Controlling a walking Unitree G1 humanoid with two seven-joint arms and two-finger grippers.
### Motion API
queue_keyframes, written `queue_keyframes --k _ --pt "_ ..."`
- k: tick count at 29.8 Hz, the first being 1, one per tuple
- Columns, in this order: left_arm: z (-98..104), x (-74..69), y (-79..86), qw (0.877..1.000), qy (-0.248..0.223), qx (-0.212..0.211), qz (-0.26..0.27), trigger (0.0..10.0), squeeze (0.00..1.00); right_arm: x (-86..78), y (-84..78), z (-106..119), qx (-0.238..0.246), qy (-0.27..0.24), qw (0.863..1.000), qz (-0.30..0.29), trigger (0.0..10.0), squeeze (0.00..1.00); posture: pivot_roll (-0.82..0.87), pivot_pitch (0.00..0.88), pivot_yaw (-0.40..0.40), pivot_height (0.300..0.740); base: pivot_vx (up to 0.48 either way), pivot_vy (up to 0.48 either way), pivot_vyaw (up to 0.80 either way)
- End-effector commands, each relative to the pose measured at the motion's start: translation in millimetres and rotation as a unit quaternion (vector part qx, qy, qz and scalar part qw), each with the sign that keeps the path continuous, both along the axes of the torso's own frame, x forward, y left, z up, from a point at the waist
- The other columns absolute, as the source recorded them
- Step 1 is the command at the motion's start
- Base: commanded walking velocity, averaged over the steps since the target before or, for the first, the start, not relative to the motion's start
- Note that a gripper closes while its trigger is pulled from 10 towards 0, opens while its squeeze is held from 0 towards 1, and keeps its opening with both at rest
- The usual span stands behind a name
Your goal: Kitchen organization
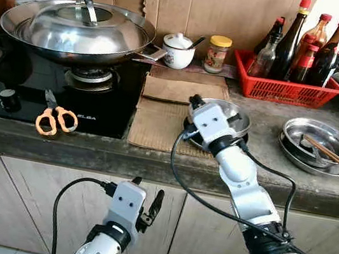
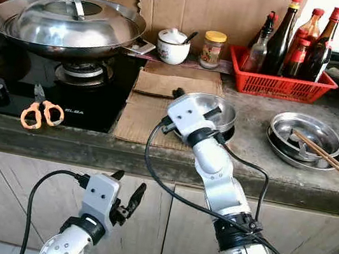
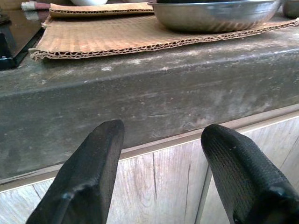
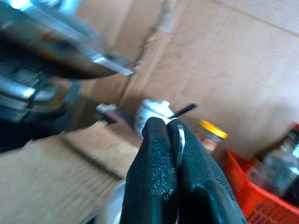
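Grey stone counter [image 1: 266, 126] over wood-grain cabinet doors, cardboard lining the tiled wall behind; black gas hob [image 1: 21, 87] at robot's left carrying a lidded steel wok [image 1: 78, 29]; orange-handled scissors [image 1: 56, 119] on the hob's front edge, blades pointing toward the wall. Steel bowl [image 2: 220, 109] sits on cardboard mat [image 1: 157, 122] at centre; right gripper [image 4: 173, 128] above it, fingers pressed together on nothing. Left gripper [image 3: 161, 140] below the counter edge, fingers spread; red basket [image 1: 285, 90] of bottles at back right.
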State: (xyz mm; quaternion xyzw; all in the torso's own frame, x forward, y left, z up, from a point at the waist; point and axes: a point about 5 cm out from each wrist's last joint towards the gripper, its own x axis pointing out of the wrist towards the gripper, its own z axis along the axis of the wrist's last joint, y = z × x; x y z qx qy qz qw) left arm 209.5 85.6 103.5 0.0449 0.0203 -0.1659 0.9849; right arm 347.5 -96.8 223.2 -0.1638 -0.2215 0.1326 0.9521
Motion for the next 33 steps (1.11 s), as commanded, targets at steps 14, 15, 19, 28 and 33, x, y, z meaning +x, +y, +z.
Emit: queue_keyframes --k 14,15,19,28,33 --pt "0 1.6 -0.1 1.0 0.0 0.001 0.001 10.0 0.0 -31.8 -19.2 54 0.174 -0.093 0.979 -0.043 0.0 0.0 0.03 0.0 -0.026 0.74 0.0 0.0 0.0" --pt "0 1.6 -0.1 1.0 0.0 0.001 0.001 10.0 0.0 -33.0 -19.5 56 0.177 -0.095 0.979 -0.043 0.0 0.0 0.03 0.0 -0.026 0.74 0.0 0.0 0.0" --pt "-1 1.6 0.3 1.0 -0.001 0.001 0.001 10.0 0.0 -35.3 -20.5 59 0.183 -0.098 0.977 -0.045 0.0 0.0 0.03 0.0 -0.021 0.74 0.0 0.0 0.0" --pt "0 1.3 0.6 1.0 -0.003 0.0 0.0 10.0 0.0 -36.2 -27.5 68 0.19 -0.102 0.975 -0.058 0.0 0.0 0.03 0.0 -0.022 0.74 -0.297 0.0 0.0" --pt "0 1.0 0.8 1.0 -0.003 0.001 -0.002 10.0 0.0 -36.9 -33.0 72 0.196 -0.112 0.971 -0.077 0.0 0.0 0.03 0.0 -0.017 0.74 -0.313 0.0 0.0"
